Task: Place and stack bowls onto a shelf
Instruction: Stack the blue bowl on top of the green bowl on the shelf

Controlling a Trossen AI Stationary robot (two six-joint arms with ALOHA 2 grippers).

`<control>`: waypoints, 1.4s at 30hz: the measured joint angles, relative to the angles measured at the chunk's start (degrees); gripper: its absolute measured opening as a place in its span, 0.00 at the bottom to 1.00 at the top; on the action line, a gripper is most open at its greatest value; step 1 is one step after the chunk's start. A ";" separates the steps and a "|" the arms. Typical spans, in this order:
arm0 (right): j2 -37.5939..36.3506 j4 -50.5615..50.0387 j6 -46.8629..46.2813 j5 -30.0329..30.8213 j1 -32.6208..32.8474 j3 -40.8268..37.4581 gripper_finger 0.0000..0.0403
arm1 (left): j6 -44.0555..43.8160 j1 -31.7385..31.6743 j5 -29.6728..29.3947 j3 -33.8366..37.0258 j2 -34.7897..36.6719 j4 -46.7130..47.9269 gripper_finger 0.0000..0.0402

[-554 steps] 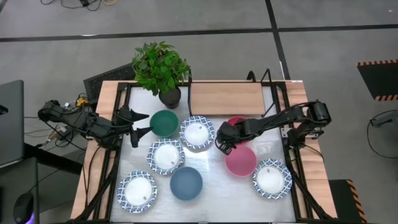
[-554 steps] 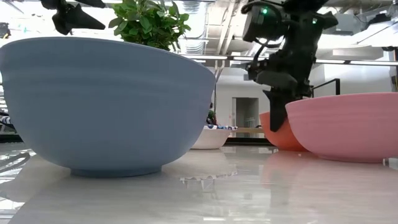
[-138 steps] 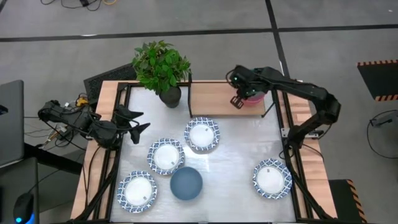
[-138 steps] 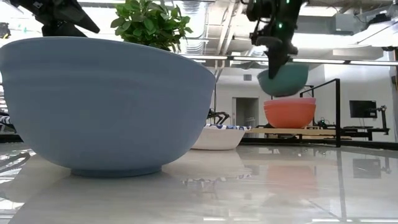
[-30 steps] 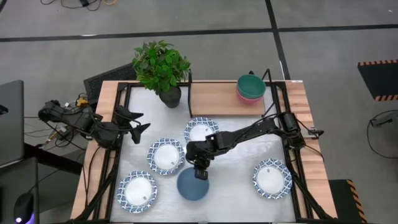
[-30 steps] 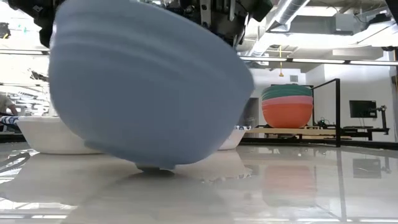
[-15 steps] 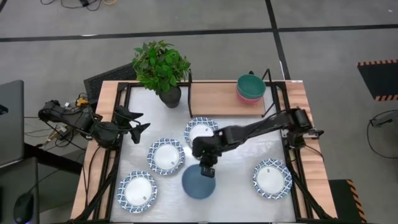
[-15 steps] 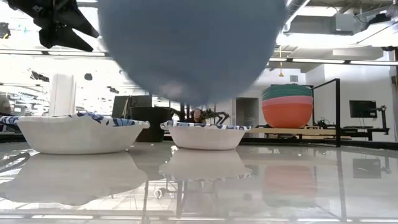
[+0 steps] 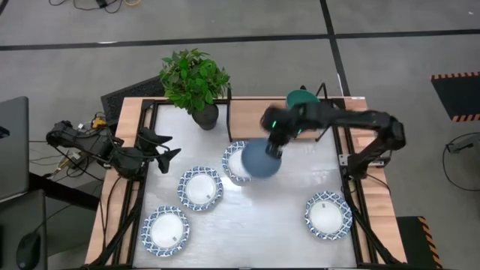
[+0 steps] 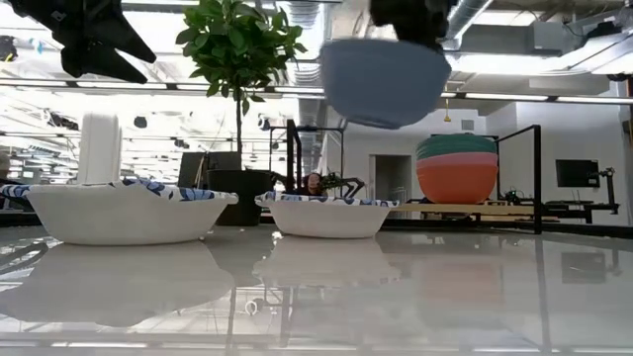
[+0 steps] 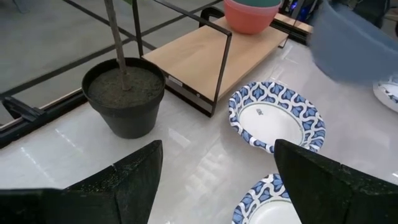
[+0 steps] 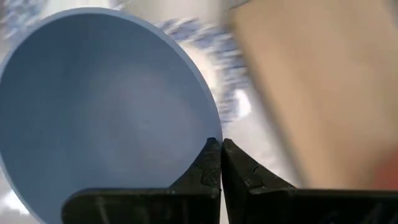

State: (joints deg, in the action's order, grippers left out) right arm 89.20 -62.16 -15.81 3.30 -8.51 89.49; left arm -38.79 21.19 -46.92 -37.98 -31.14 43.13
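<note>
My right gripper [image 9: 274, 147] is shut on the slate blue bowl [image 9: 259, 160], which hangs high over the table just in front of the shelf [image 9: 262, 120]. In the low view the blue bowl [image 10: 384, 81] is well above the white bowls. A dark green bowl sits on the pink bowls in a stack [image 10: 457, 168] at the shelf's right end. Several white bowls with blue rims rest on the table [image 9: 199, 187] [image 9: 166, 230] [image 9: 327, 215]; one [image 9: 234, 159] is partly hidden under the blue bowl. My left gripper [image 11: 214, 180] waits open at the table's left side. My right gripper pinches the blue bowl's rim [image 12: 204, 132] between its two fingers, one finger [image 12: 208, 163] inside the bowl and the other outside its wall. The bowl is lifted clear of the table, mouth up and a little tilted.
A potted plant [image 9: 193, 82] in a dark pot [image 11: 124, 93] stands at the far left, next to the shelf's black metal frame [image 11: 217, 68]. The shelf's left and middle board is bare. Bare shiny tabletop [image 9: 277, 217] lies near the front edge.
My right gripper has carried the blue bowl from the table's near middle up and toward the far edge, to the shelf. The bowl, tipped with its foot on the table a second ago, now hangs clear and nearly level.
</note>
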 joint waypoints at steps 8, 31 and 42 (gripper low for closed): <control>-5.06 -2.38 5.23 0.39 -21.53 0.00 0.05 | 0.11 -0.01 -0.05 0.00 0.02 0.26 0.73; -5.28 -9.64 8.88 -6.39 -53.52 0.00 0.05 | -0.27 -0.01 -0.47 0.00 0.02 3.08 0.73; -2.93 -10.02 7.32 -6.21 -54.10 0.00 0.15 | -0.46 -0.01 -1.55 0.00 0.02 3.06 0.73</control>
State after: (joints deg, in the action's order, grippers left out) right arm 86.26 -72.19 -8.49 -2.91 -62.61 89.49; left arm -39.24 21.18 -48.47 -37.98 -31.11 46.19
